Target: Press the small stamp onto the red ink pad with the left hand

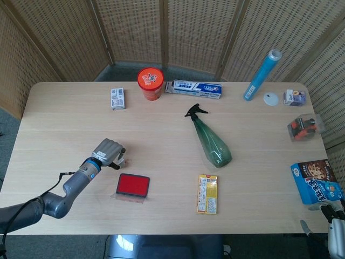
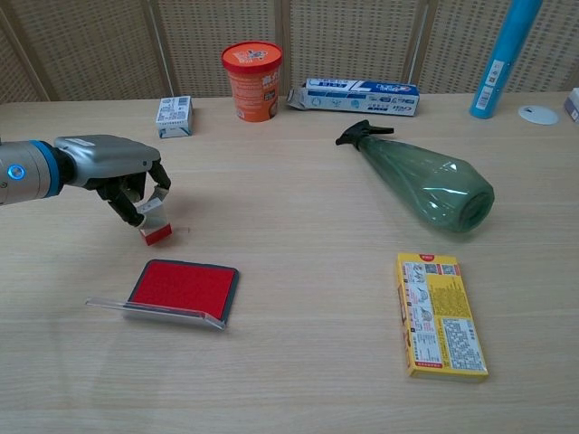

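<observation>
At the near edge of the tabletop (image 2: 298, 398), the right hand (image 1: 335, 229) shows only as a sliver in the lower right corner of the head view, and I cannot tell whether its fingers are apart or curled. A little further in, the red ink pad (image 2: 184, 287) lies open and flat, its clear lid (image 2: 149, 310) folded toward the near side. To its right, well apart, a yellow packet (image 2: 441, 315) lies flat. Just behind the pad and slightly to its left, the left hand (image 2: 118, 174) holds the small stamp (image 2: 155, 220) pinched in its curled fingers, the stamp's red end pointing down at the wood, beside the pad rather than over it; whether that end touches the tabletop I cannot tell. At the right edge a blue snack box (image 1: 314, 181) sits near the right hand. Past the middle, a green spray bottle (image 2: 425, 180) lies on its side, nozzle pointing away. Along the far side stand a small white box (image 2: 174, 116), an orange cup (image 2: 252, 80), a toothpaste carton (image 2: 358, 96) and a leaning blue tube (image 2: 504, 56).
</observation>
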Available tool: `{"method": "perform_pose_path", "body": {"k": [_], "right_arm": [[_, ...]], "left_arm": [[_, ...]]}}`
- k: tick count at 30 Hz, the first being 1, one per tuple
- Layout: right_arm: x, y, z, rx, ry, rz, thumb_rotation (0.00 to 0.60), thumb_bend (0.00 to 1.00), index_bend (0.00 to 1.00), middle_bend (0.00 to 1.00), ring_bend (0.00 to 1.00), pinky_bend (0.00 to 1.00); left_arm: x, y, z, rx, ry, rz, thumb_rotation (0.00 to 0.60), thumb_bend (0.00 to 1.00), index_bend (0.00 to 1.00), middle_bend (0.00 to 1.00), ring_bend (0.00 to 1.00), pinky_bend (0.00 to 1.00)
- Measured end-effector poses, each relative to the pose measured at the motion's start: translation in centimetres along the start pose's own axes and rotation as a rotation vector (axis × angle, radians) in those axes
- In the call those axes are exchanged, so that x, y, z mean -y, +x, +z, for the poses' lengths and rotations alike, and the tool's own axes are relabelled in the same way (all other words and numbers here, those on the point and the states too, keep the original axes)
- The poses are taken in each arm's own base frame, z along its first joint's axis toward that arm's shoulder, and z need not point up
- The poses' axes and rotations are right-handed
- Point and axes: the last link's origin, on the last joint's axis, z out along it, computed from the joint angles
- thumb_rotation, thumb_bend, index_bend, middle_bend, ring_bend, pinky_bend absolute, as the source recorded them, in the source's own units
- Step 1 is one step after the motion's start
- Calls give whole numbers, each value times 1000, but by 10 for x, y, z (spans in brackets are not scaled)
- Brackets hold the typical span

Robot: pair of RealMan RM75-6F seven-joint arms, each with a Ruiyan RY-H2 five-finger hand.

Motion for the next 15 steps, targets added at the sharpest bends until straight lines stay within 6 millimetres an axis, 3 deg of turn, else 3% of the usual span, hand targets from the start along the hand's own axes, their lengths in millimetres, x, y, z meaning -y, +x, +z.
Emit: {"method": "perform_pose_path", "body": {"k": [15], "right_arm": [[-1, 1, 0, -5, -1, 2, 594, 242, 448, 400, 257, 63]], "left_arm": [[6, -4, -2, 9, 18, -25, 489, 290, 635, 1000, 1000, 1000]]}}
